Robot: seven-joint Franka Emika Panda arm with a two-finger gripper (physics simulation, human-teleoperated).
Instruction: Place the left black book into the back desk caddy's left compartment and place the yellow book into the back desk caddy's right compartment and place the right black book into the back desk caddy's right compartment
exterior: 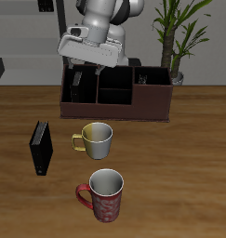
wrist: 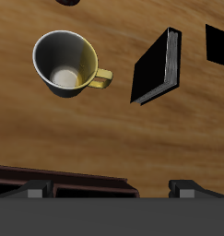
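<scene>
Above, the open hand (exterior: 87,67) hovers over the caddy (exterior: 152,104); both mugs (exterior: 96,138) are empty.

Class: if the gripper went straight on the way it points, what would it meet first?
Most likely the desk caddy: the gripper points down over one end compartment. Depth is unclear, so whether it meets the rim or the inside first cannot be told.

wooden table (exterior: 179,177); black book (exterior: 41,148), two mugs (exterior: 96,138), desk caddy (exterior: 152,104)
</scene>
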